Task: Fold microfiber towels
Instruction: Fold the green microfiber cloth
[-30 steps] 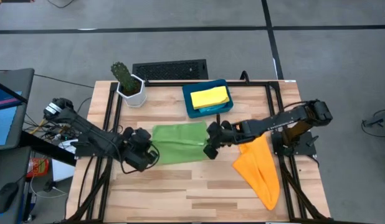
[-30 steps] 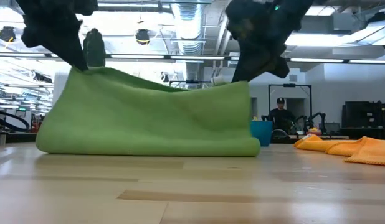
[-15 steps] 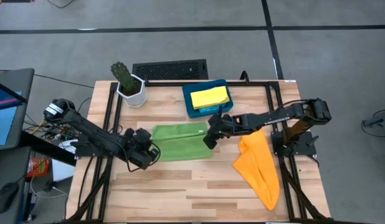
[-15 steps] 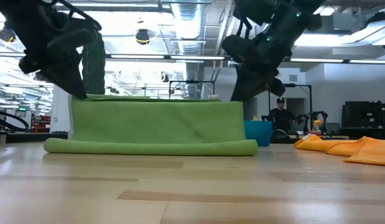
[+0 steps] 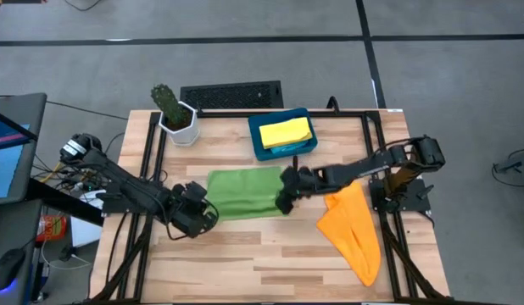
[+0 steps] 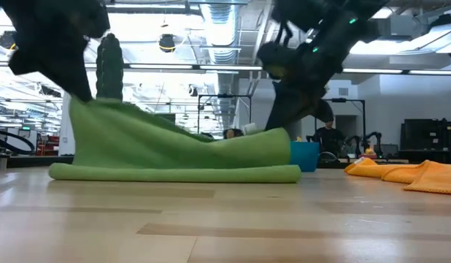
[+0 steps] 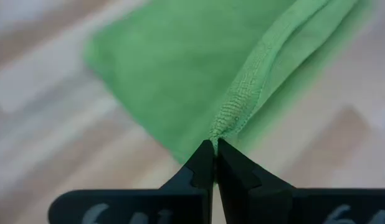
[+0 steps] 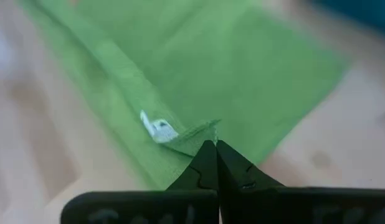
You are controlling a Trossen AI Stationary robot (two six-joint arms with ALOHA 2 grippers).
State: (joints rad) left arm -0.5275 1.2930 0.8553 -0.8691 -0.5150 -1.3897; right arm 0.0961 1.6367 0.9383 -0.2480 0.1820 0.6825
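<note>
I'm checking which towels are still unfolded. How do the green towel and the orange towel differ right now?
The green towel is pinched at its corners by the left gripper and right gripper, both shut on it; the orange towel lies untouched. The green one is partly lifted off the table above a fold; the orange one sprawls in a rumpled heap. Both are plain soft cloths on the table.

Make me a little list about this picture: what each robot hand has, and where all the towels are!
left hand: shut on one corner of the green towel
right hand: shut on the green towel's other corner
green towel: middle of the table, half lifted
orange towel: loose, on the table's right side
yellow towel: folded, in the blue tray
cactus pot: back left corner
</note>
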